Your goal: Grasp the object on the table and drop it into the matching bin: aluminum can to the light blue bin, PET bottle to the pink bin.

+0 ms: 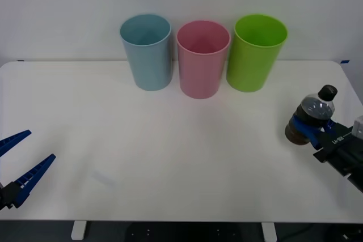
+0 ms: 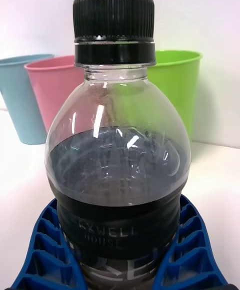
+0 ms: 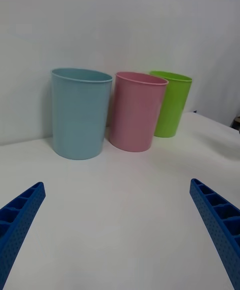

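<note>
Clamping the PET bottle [image 1: 313,118] low on its body, the right gripper [image 1: 309,130] holds it at the table's [image 1: 170,157] right edge. Best carry it upright, leftward over the pink bin [image 1: 202,59]. Left gripper [image 1: 20,160] waits spread, near left.

The left gripper [image 1: 20,162] is showing two long blue fingers [image 3: 17,220], tapered to points, ribbed with open cells on one face and dotted with fine studs on the other, joining a black base. The right gripper [image 1: 309,131] is showing the same blue ribbed fingers [image 2: 47,250] on a black block body bearing small white lettering.
</note>
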`<state>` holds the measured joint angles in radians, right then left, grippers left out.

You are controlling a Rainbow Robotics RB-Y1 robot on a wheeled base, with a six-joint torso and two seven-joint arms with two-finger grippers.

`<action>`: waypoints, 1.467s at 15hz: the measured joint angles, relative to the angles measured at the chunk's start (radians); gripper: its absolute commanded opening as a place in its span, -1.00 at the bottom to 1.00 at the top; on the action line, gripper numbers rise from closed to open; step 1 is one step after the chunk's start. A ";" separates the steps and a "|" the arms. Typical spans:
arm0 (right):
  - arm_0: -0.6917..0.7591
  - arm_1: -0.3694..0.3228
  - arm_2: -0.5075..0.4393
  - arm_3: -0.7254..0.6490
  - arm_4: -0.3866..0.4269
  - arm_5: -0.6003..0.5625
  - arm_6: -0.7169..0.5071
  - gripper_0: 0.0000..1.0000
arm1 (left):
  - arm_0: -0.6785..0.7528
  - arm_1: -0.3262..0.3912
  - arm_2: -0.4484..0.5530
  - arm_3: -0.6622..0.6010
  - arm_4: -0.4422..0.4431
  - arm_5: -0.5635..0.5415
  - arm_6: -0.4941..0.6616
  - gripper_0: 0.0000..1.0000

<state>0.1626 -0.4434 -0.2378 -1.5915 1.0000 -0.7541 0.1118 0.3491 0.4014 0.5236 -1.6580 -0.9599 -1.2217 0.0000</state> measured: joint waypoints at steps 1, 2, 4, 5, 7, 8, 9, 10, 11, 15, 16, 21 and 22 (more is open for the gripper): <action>0.000 -0.004 -0.002 -0.017 0.000 -0.006 -0.026 -1.00 | 0.000 0.000 0.000 0.000 0.000 0.000 0.000 1.00; 0.001 -0.007 -0.005 -0.035 0.000 -0.009 -0.053 -1.00 | 0.000 0.000 0.000 0.000 0.000 0.000 0.000 1.00; -0.002 -0.013 -0.006 -0.075 0.000 -0.007 -0.112 -1.00 | 0.000 0.000 0.000 0.000 0.000 0.000 0.000 1.00; -0.007 -0.017 -0.006 -0.091 0.001 -0.007 -0.149 -1.00 | 0.000 0.000 0.000 0.000 0.000 0.000 0.000 1.00; -0.024 -0.026 -0.005 -0.114 0.002 -0.008 -0.212 -1.00 | 0.000 0.000 0.000 0.000 0.000 0.000 0.000 1.00; -0.035 -0.031 -0.006 -0.117 0.002 -0.009 -0.221 -1.00 | 0.000 0.000 0.000 0.000 0.000 0.000 0.000 1.00; -0.050 -0.038 -0.006 -0.118 0.002 -0.010 -0.227 -1.00 | 0.000 0.000 0.000 0.000 0.000 0.000 0.000 1.00; -0.068 -0.046 -0.006 -0.119 0.002 -0.010 -0.234 -1.00 | 0.000 0.000 0.000 0.000 0.000 0.000 0.000 1.00; -0.091 -0.052 -0.005 -0.119 0.002 -0.011 -0.240 -1.00 | 0.000 0.000 0.000 0.000 0.000 0.000 0.000 1.00; -0.205 -0.076 0.011 -0.119 0.036 -0.020 -0.339 -1.00 | 0.000 0.000 0.000 0.000 0.000 0.000 0.000 1.00; -0.233 -0.077 0.014 -0.119 0.061 -0.022 -0.368 -1.00 | 0.000 0.000 0.000 0.000 0.000 0.000 0.000 1.00; -0.364 -0.090 0.078 -0.113 0.096 -0.007 -0.480 -1.00 | 0.000 0.000 0.000 0.000 0.000 0.000 0.000 1.00; -0.399 -0.091 0.092 -0.095 0.101 -0.006 -0.481 -1.00 | 0.000 0.000 0.000 0.000 0.000 0.000 0.000 1.00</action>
<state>-0.2365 -0.5343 -0.1459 -1.6869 1.1007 -0.7600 -0.3693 0.3490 0.4014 0.5236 -1.6581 -0.9599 -1.2217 0.0000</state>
